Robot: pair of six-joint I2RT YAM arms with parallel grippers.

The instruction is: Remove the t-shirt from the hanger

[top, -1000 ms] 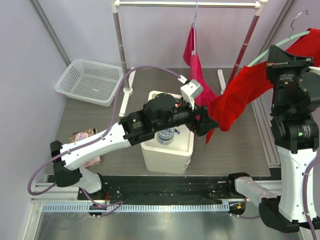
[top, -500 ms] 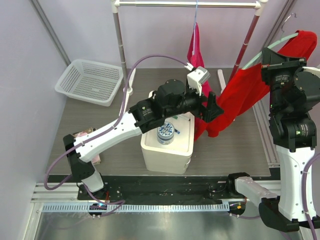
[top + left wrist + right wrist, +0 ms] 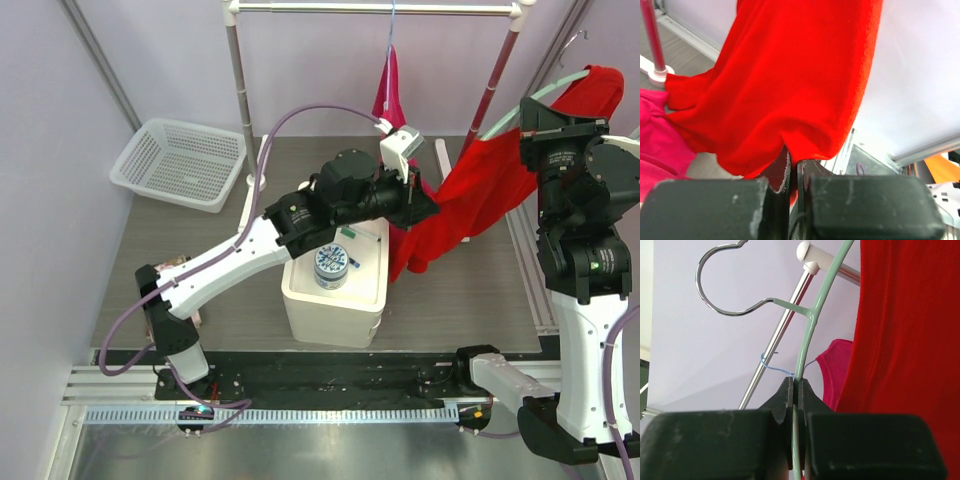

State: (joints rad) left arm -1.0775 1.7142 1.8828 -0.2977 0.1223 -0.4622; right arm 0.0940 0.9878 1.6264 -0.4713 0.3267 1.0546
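The red t-shirt (image 3: pixel 490 185) hangs on a pale green hanger (image 3: pixel 510 108) at the right, draping down and left. My right gripper (image 3: pixel 796 382) is shut on the green hanger (image 3: pixel 810 330) wire just below its metal hook (image 3: pixel 720 310), with the red t-shirt (image 3: pixel 910 340) to its right. My left gripper (image 3: pixel 430 208) reaches across from the left and is shut on the shirt's lower hem. In the left wrist view the red t-shirt (image 3: pixel 790 75) fills the upper middle of the frame and its edge is pinched between the closed jaws of the left gripper (image 3: pixel 794 165).
A white bin (image 3: pixel 335 300) under the left arm holds a blue-and-white round container (image 3: pixel 331 266). A pink garment (image 3: pixel 392 90) hangs from the rack rail (image 3: pixel 380 8). A white mesh basket (image 3: pixel 180 160) sits at the back left. Rack posts (image 3: pixel 240 100) stand behind.
My left arm reached right to the shirt's hem, and its open gripper closed on the fabric. The right arm held the hanger roughly in place.
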